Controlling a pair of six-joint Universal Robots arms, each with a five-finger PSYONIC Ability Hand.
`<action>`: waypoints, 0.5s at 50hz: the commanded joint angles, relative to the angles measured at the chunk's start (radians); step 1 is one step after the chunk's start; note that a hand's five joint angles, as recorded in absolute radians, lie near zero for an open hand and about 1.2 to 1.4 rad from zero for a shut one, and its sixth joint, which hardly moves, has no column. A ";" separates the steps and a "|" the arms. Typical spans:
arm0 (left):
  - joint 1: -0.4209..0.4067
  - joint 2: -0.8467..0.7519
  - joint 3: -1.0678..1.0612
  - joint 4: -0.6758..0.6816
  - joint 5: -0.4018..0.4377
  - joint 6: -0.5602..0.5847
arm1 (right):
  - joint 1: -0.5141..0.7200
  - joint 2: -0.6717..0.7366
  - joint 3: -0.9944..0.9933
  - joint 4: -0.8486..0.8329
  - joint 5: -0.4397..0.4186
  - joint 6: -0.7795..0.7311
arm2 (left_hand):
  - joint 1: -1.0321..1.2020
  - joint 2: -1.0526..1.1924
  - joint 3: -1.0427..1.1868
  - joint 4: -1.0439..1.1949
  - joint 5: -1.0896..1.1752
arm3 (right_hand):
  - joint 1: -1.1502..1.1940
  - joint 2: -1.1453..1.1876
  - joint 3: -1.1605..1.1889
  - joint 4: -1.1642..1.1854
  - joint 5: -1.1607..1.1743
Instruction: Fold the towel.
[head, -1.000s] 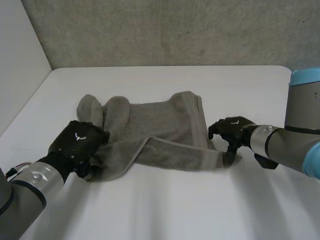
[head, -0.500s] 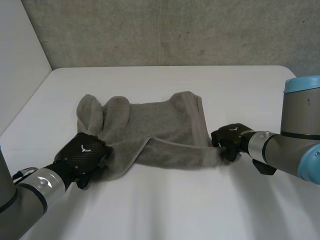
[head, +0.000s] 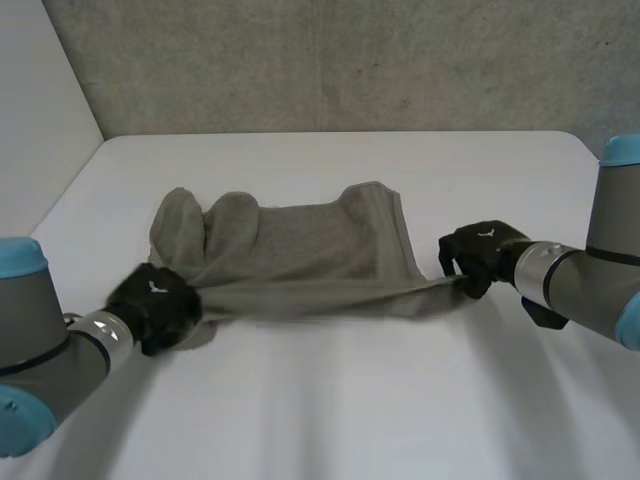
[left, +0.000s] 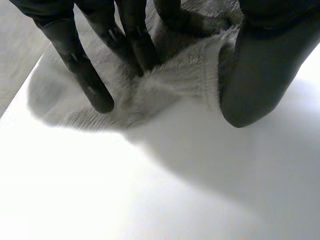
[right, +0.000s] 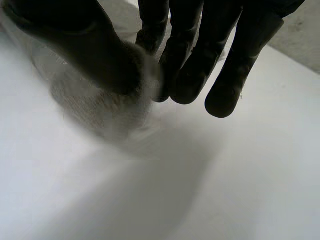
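**Grey towel (head: 300, 255) held taut at two corners**

The left hand (head: 152, 305) pinches the towel's near left corner between its fingers (left: 86, 80) and thumb. The towel lies rumpled in the middle of the white table (head: 350, 410), with its near edge stretched straight. The right hand (head: 480, 255) pinches the near right corner.
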 joint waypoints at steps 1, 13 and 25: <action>0.036 0.025 0.007 0.047 -0.053 -0.013 | -0.019 -0.029 -0.002 -0.010 0.003 -0.002 | -0.070 -0.084 -0.071 -0.084 -0.252 | 0.060 0.061 0.050 0.057 0.056; 0.051 0.126 -0.021 0.053 -0.051 -0.112 | -0.042 -0.043 -0.002 -0.054 0.047 -0.007 | -0.088 -0.101 -0.089 -0.102 -0.270 | 0.060 0.061 0.050 0.057 0.056; 0.103 0.149 -0.028 0.048 -0.037 -0.119 | -0.038 -0.048 0.005 -0.084 0.095 -0.012 | -0.138 -0.151 -0.139 -0.152 -0.320 | 0.060 0.061 0.050 0.057 0.056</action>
